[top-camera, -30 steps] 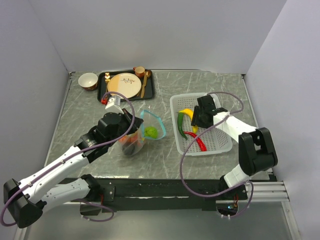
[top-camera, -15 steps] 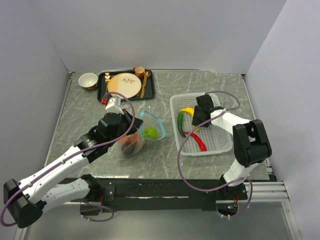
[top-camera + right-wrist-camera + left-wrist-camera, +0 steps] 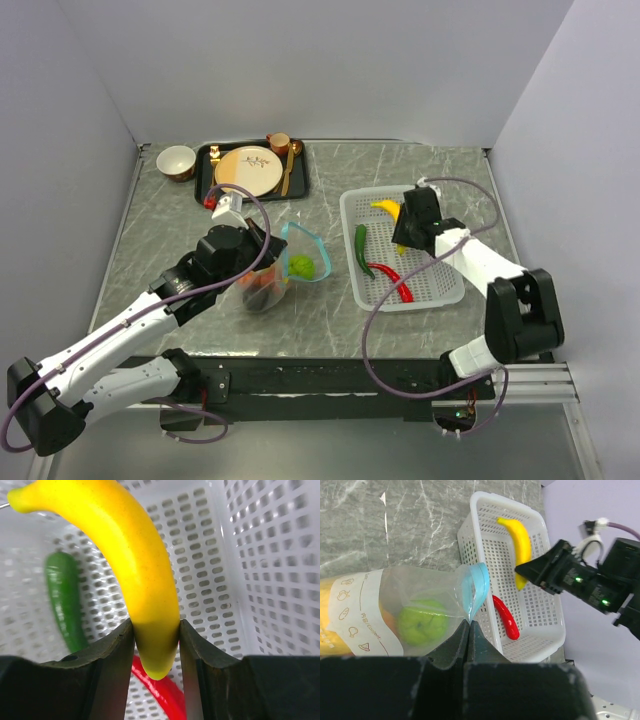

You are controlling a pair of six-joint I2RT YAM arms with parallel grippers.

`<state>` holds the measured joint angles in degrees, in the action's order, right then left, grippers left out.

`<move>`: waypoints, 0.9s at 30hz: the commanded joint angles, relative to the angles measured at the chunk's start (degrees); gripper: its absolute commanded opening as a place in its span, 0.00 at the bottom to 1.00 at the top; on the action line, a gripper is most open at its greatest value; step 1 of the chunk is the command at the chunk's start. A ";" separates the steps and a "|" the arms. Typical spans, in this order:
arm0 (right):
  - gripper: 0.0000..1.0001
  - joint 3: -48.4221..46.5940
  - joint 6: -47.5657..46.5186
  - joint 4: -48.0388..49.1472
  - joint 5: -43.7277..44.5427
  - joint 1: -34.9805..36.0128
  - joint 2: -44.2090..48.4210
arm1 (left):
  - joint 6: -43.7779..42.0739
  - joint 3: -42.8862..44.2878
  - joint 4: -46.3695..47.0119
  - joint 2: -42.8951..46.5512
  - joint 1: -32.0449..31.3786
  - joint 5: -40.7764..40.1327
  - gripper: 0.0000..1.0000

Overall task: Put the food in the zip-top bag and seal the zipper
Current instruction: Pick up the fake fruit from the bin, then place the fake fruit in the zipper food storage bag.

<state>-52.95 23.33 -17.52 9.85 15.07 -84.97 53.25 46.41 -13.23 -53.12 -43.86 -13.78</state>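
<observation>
The clear zip-top bag [image 3: 285, 270] lies left of the white basket [image 3: 445, 292]. Its teal zipper [image 3: 312, 245] gapes towards the basket. My left gripper [image 3: 270, 262] is shut on the bag's mouth edge [image 3: 470, 615]. Inside the bag sit a lime-green ball [image 3: 422, 624] and something orange [image 3: 330, 615]. My right gripper [image 3: 156, 645] is shut on the yellow banana [image 3: 135, 555], holding it above the basket's far end [image 3: 385, 207]. A green pepper [image 3: 362, 248] and a red chilli [image 3: 400, 287] lie in the basket below it.
A black tray [image 3: 300, 185] at the back left carries a beige plate [image 3: 247, 168], a small cup [image 3: 279, 143] and a spoon. Beside the tray stands a bowl [image 3: 176, 160]. Walls close in the table on three sides.
My right gripper has closed on the banana and carried it up towards the basket's far end. The left arm and the bag have not moved.
</observation>
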 commanded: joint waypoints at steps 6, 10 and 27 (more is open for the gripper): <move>0.20 3.82 -0.91 -5.15 -8.51 -0.22 20.34 | 0.27 1.31 2.25 0.30 0.09 0.33 0.01; 0.22 3.99 -2.50 -10.33 -17.92 1.27 25.19 | 0.71 1.14 3.04 -0.23 0.09 0.68 0.01; 0.23 3.56 0.31 -13.85 -20.93 17.97 25.91 | 2.12 0.78 4.36 -1.28 0.00 2.09 0.01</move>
<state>-47.22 23.11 -30.96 -11.27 31.27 -57.52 54.76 46.41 -11.77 -55.33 -43.86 -12.25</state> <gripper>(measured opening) 0.447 0.015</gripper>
